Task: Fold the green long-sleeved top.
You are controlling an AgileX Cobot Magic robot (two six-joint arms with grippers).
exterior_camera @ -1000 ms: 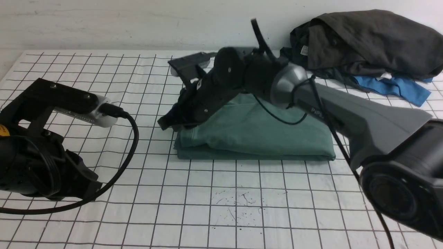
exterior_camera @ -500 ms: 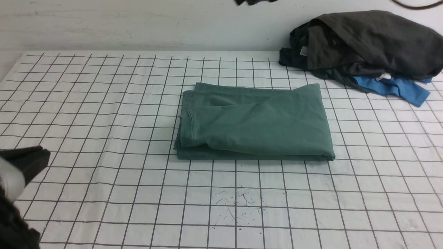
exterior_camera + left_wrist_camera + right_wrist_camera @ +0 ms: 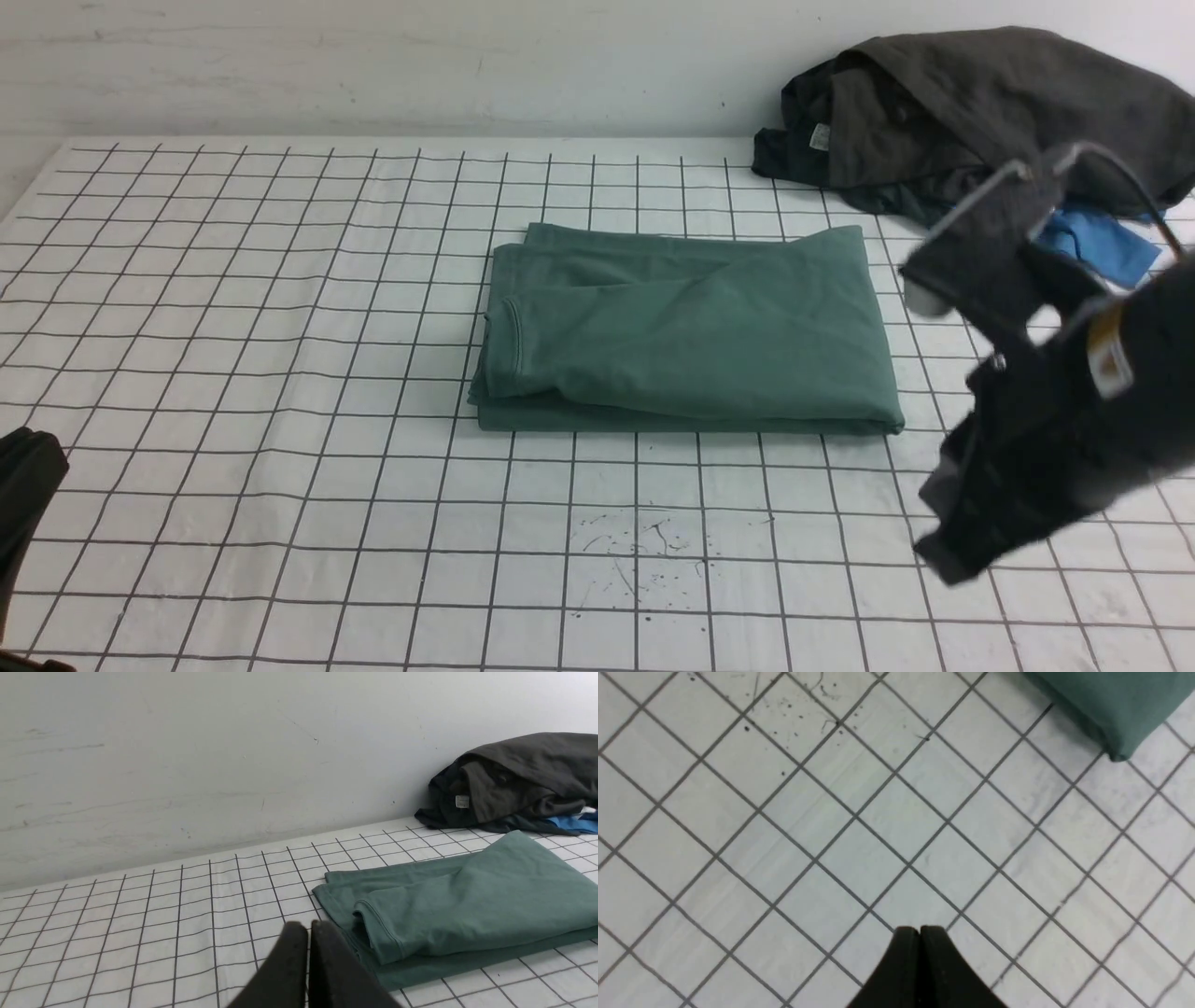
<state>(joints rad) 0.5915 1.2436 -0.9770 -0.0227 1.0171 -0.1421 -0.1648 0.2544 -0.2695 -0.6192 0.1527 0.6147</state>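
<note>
White gridded bench (image 3: 280, 308) against a pale wall (image 3: 373, 65). Top (image 3: 686, 331) lies folded mid-bench. Left tool (image 3: 308, 933) and right tool (image 3: 920, 933): both closed, holding nothing.

1. Left gripper (image 3: 308, 933): fingers pressed together, no gap, nothing btwn them; sits high, near horizontal.
2. Left arm (image 3: 23, 485): only a dark sliver at front view's lower-left edge.
3. Right gripper (image 3: 920, 935): fingers closed tip to tip, empty, pointing down.
4. Right arm (image 3: 1055, 411): blurred, on front view's right side, wrist tilted down.
</note>
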